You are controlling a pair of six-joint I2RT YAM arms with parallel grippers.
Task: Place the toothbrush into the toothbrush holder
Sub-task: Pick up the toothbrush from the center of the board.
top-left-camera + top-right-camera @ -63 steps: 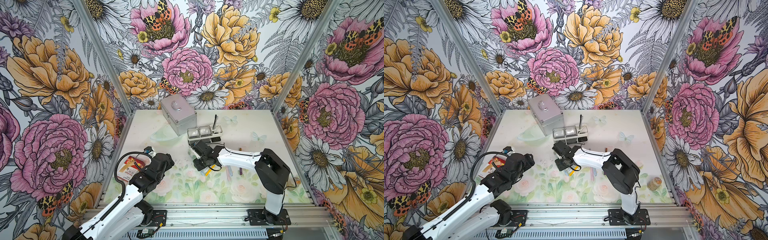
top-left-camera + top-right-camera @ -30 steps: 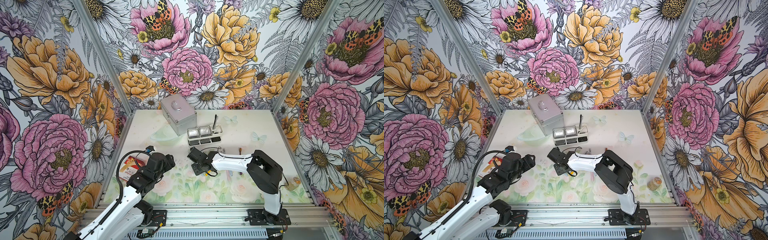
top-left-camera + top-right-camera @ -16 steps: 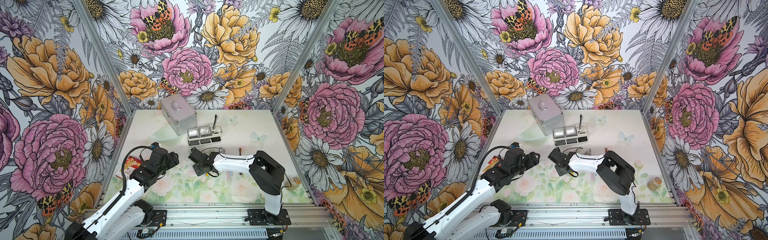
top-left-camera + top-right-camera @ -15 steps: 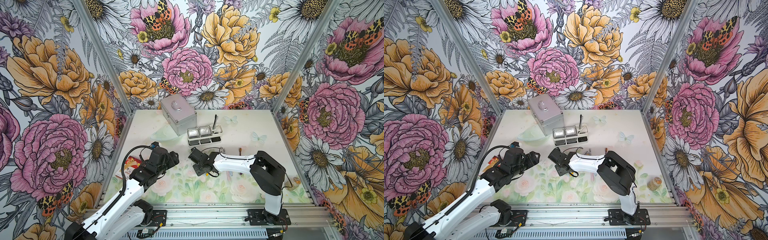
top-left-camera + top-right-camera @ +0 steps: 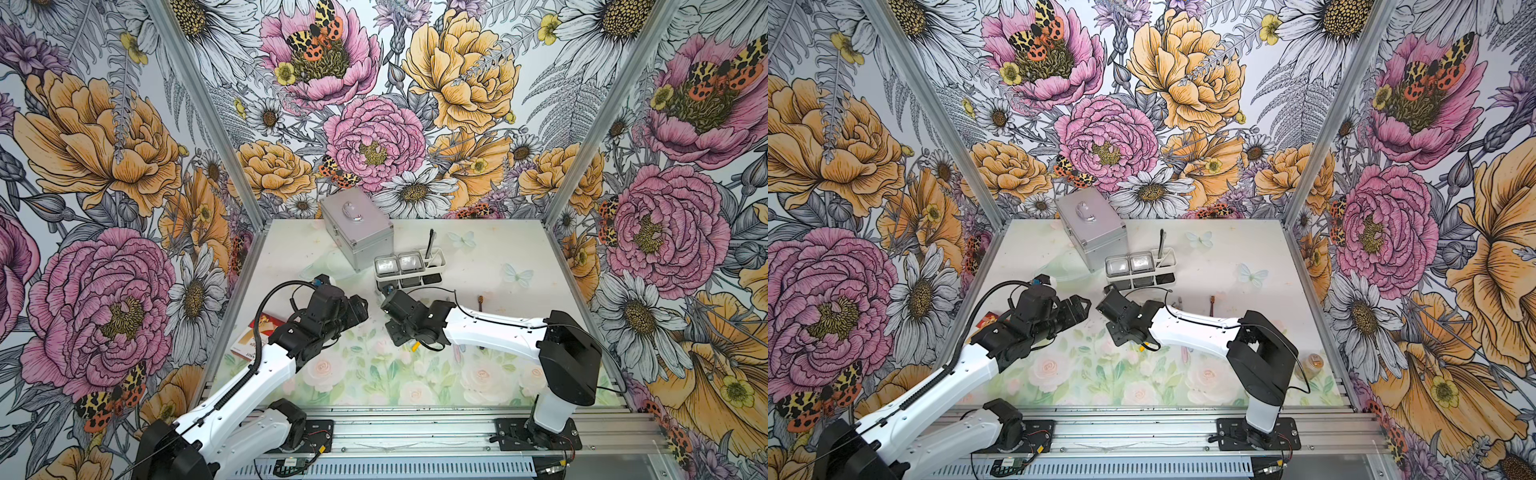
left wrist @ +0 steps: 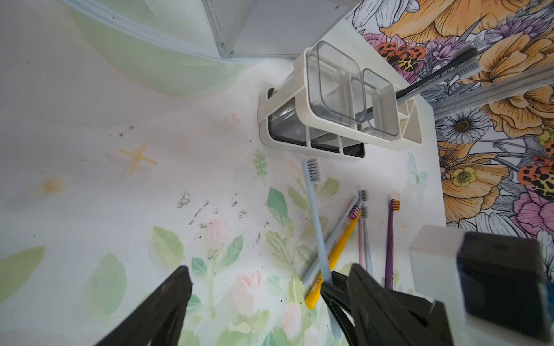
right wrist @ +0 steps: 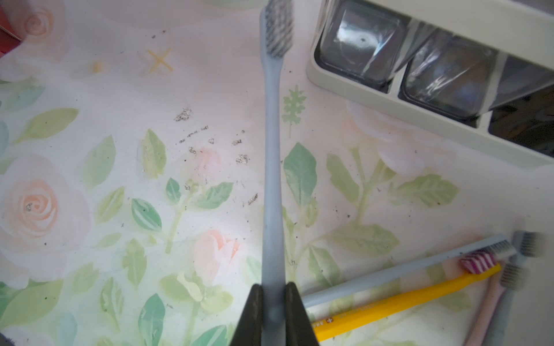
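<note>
A red packet (image 5: 254, 337) lies at the left edge of the table (image 5: 498, 249). Next comes the left end effector (image 6: 269, 269). Its fingers are spread wide with nothing between them, over bare table. Behind it, a shut silver case (image 5: 356, 232) stands at the back. Just right of the case sits the holder (image 7: 479, 18), a white box with three parts in a row. The two left parts each hold a clear square cup (image 6: 335, 87), and nothing shows inside the cups. The right part holds a dark brush (image 5: 431, 240) that stands up and leans back. In front of the holder, the right end effector (image 7: 274, 287) is pinching the toothbrush (image 7: 271, 167), a grey-blue one, low on its handle. Its long side runs front to back. Its head points to the back of the table and ends near the holder's front left corner. I cannot tell if it touches the table. Right of it, loose brushes (image 6: 341, 248) lie on the table: yellow, pink, grey and purple. A small jar (image 5: 1312, 362) stands near the front right corner with something brown inside.
</note>
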